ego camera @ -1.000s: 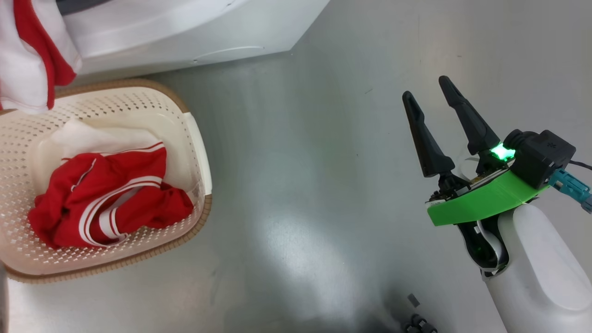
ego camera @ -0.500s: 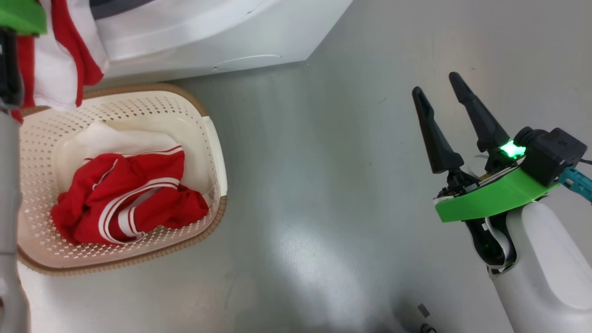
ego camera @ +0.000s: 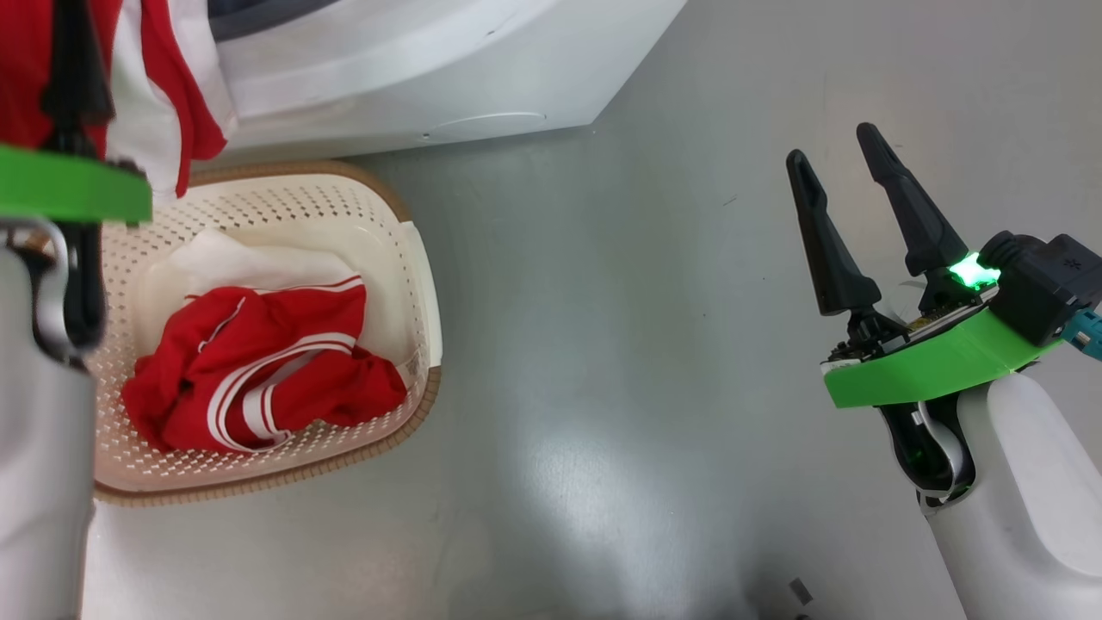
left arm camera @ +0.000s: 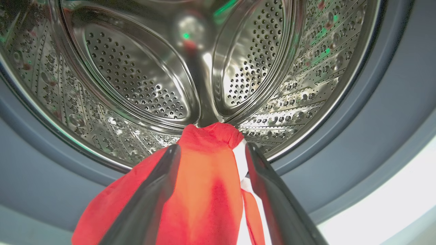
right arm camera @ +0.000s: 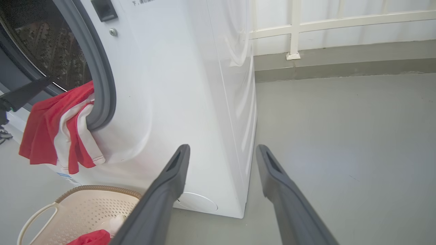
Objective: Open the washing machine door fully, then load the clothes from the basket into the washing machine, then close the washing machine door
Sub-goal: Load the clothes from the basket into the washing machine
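Observation:
The washing machine (right arm camera: 190, 85) stands with its mouth open; the washing machine door is out of view. One of the clothes, a red and white garment (right arm camera: 51, 132), hangs over the grey seal (left arm camera: 391, 119), half in the steel drum (left arm camera: 136, 78). My left gripper (left arm camera: 213, 147) is open at the drum's mouth, and this garment (left arm camera: 204, 183) lies loose between its fingers. More red striped clothes (ego camera: 258, 379) lie in the basket (ego camera: 344, 461) on the floor below. My right gripper (ego camera: 831, 145) hovers open and empty over the floor, well right of the basket.
The grey floor (ego camera: 603, 344) stretches between the basket and my right arm. A low wall with a white railing (right arm camera: 340, 23) runs behind the machine's right side. The basket's handle (right arm camera: 34, 217) sits close to the machine's front.
The head camera has swung, shifting the whole picture right. My left arm has come into the head view at the left, by the hanging garment. Both grippers stay open.

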